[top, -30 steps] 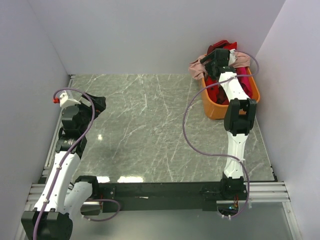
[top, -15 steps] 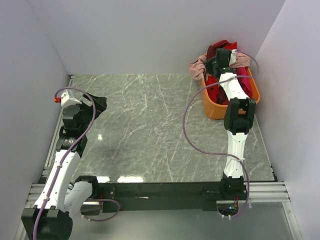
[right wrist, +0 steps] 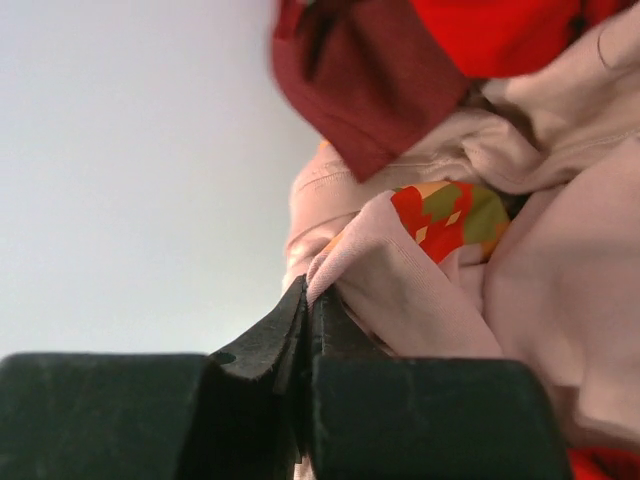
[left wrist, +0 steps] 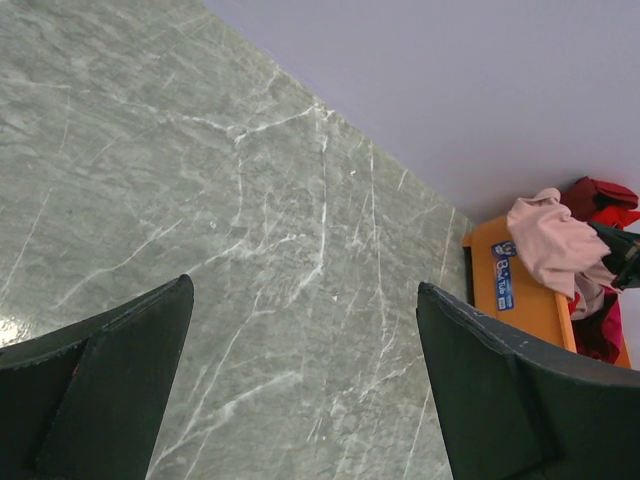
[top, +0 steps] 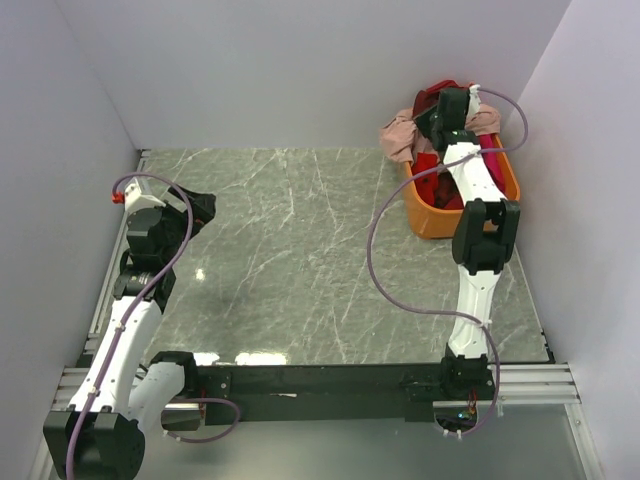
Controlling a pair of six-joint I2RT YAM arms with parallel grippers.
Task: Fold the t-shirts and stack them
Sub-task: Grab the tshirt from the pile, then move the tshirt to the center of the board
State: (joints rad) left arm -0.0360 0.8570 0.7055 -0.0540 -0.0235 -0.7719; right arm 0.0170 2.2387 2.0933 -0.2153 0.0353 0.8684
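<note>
Right wrist view: the dusty pink t-shirt (right wrist: 560, 260) fills the right half of the picture, bunched in soft folds, with a patch of red, green and orange print showing in a crease. A maroon t-shirt (right wrist: 370, 90) and a red t-shirt (right wrist: 490, 30) lie above it in that view. The right gripper (right wrist: 305, 305) has its jaws pressed together with no gap, and an edge fold of the pink shirt is pinched at their tips.

From above, the shirts are heaped in the orange tub (top: 430, 218). The pink one spills over the tub's far left rim and hangs outside the wall there, with red cloth piled behind it toward the back wall. The tub sits against the right wall, its far end close to the back wall, so open room lies only to its left and its near side.

Left of the tub the marble table (top: 290, 260) stretches bare to the left wall. The left gripper (left wrist: 300, 290) hangs over the table well apart from the tub, near the left edge, jaws spread wide and grasping nothing.
</note>
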